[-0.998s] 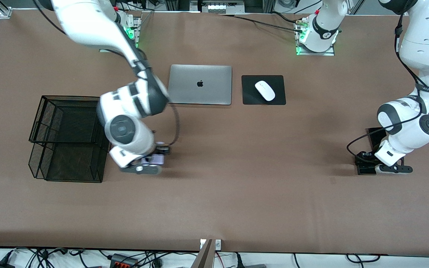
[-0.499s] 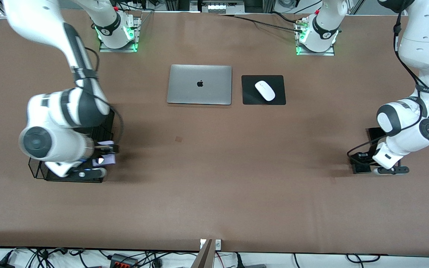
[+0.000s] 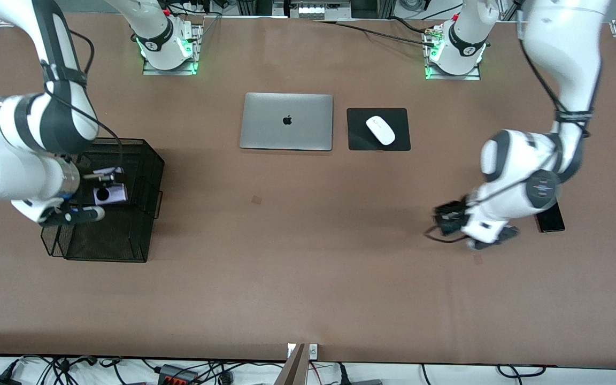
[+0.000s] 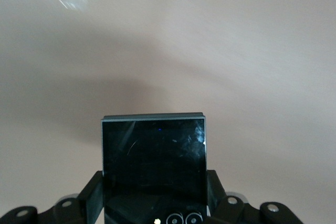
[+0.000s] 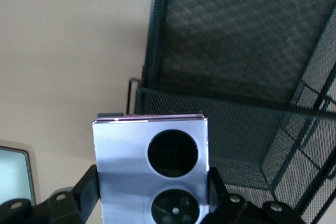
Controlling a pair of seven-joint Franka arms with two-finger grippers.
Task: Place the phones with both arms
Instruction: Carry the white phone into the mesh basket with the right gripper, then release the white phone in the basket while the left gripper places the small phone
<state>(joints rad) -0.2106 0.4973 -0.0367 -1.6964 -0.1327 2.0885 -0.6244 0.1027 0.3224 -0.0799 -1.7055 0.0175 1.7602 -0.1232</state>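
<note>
Since a second ago the right hand, clamped on the lilac phone, swung over the mesh basket at frame left; the left hand, gripping the black phone, lifted off the table at frame right.

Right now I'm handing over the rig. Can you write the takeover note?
Right gripper: shut on the lilac phone, over the mesh basket at the right arm's end.
Left gripper: shut on the small black phone, in the air over bare table.
Long black phone: on the table beside the left arm.
Done: two phones picked up.
Left: none is in the basket yet; the long one is untouched.
</note>
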